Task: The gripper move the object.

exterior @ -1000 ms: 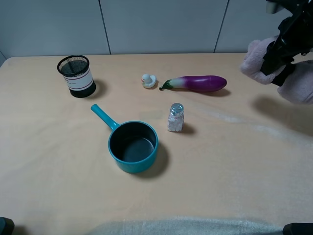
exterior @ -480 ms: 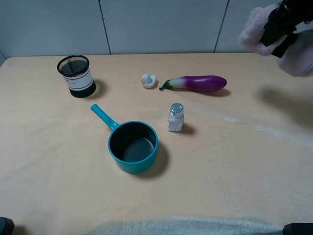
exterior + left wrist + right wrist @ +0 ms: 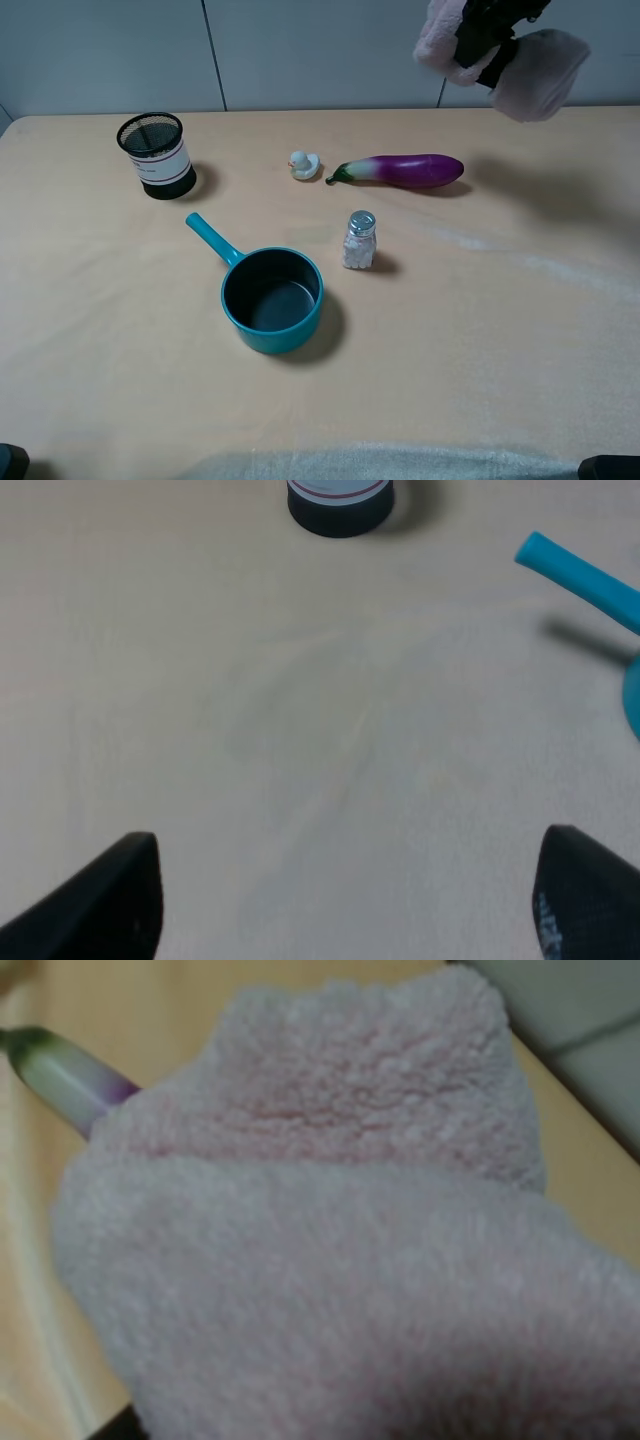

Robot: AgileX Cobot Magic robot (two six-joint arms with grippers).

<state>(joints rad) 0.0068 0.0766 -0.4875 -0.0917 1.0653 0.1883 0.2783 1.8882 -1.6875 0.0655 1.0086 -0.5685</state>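
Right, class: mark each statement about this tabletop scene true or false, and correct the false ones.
1. The fluffy pink plush towel lies on the beige table. False: the right gripper holds it aloft.
2. The teal metal saucepan is empty. True.
3. The glossy purple eggplant sits in the saucepan. False: it lies on the table near the small white duck toy.
4. The left gripper is open, holding nothing. True.

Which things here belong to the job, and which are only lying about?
Job: right gripper, holding the towel.
Lying about: eggplant, duck, shaker, pan, mesh cup.
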